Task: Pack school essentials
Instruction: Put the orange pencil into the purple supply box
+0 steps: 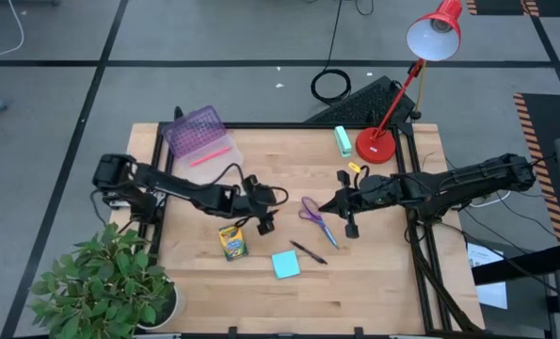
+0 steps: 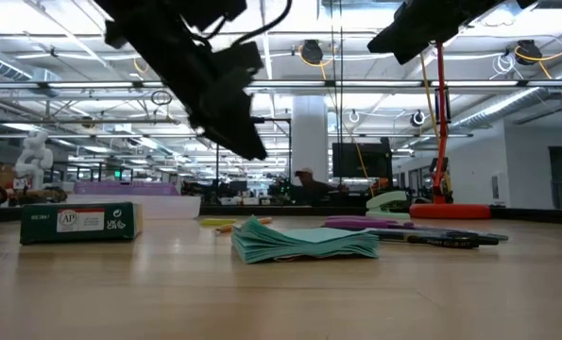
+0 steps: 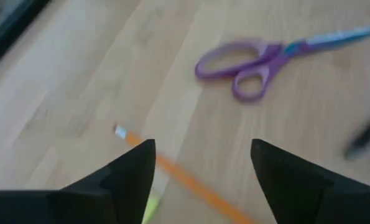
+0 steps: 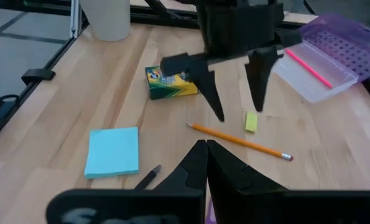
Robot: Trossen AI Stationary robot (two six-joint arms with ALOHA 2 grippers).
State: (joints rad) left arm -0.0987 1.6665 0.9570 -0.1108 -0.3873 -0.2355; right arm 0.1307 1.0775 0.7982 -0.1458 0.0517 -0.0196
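Bystanders around the wooden table

A red desk lamp (image 1: 407,89) stands at the table's far right corner, its round base by a mint-green oblong block (image 1: 343,140). Behind them lies a black panel (image 1: 360,102) and a coiled black cable (image 1: 330,87) on the floor. A leafy potted plant (image 1: 105,282) in a white pot sits at the near left corner.

The yellow-green crayon box (image 1: 232,242) lies flat left of centre, with the light-blue sticky-note pad (image 1: 285,265) to its right, nearer the front edge. A black pen (image 1: 309,252) lies slanted just right of the pad. The purple-handled scissors (image 1: 314,217) lie closed, blades pointing right and near. An orange pencil (image 4: 240,142) and tiny yellow eraser (image 4: 251,121) lie mid-table. The pink pen (image 1: 209,156) apparently rests in the purple tray at the far left.
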